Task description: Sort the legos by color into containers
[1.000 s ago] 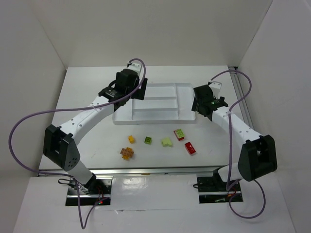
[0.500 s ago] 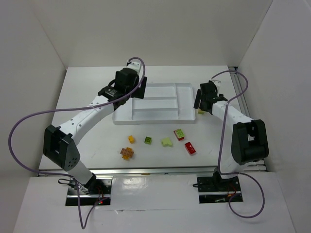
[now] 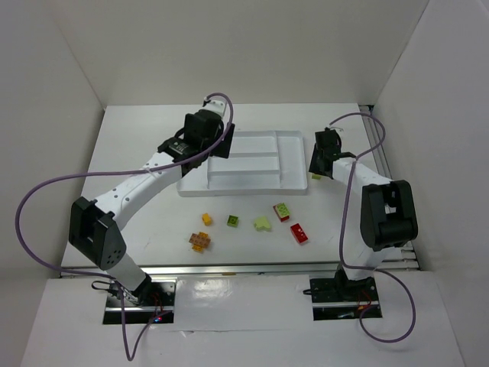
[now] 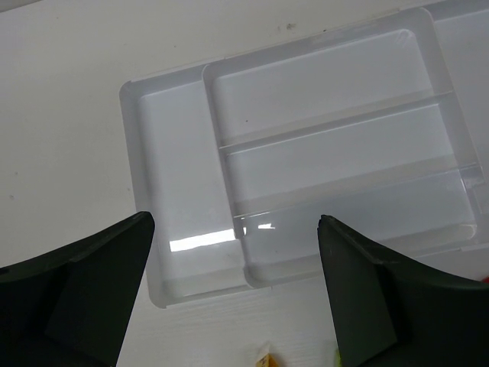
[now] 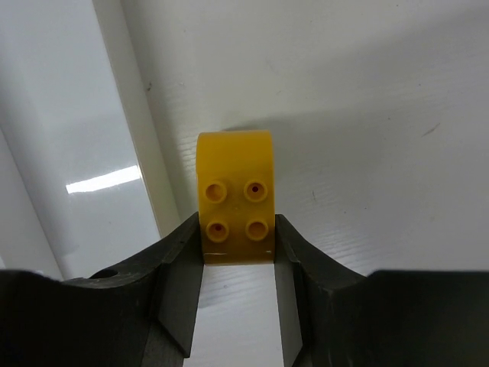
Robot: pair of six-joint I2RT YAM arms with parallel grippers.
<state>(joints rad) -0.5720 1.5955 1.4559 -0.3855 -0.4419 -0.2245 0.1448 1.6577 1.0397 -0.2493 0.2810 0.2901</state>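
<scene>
Right gripper (image 5: 237, 227) is closed down on a yellow brick (image 5: 234, 191). Both fingers (image 5: 180, 275) press its sides, studs facing the wrist camera. The brick sits on the surface (image 5: 359, 92) just beside the tray's outer wall (image 5: 137, 153), outside the tray.

In the top view this is center right of the frame: right gripper (image 3: 322, 162) at the right edge of the white tray (image 3: 252, 182), yellow brick (image 3: 315, 177) barely visible under it.

Left gripper (image 3: 217, 144) is over the upper left part of the tray, jaws fully spread, holding nothing. Left wrist view shows its fingers (image 4: 84, 283) far apart at the lower corners, with the tray (image 4: 321, 76) compartments below them.

Loose bricks lie on the surface (image 3: 137, 153) below the tray, lower center of the frame:
- small yellow brick (image 3: 206, 219)
- green brick (image 3: 232, 221)
- pale green brick (image 3: 263, 224)
- red-and-green brick (image 3: 282, 212)
- red brick (image 3: 299, 233)
- orange cluster (image 3: 199, 241)
</scene>
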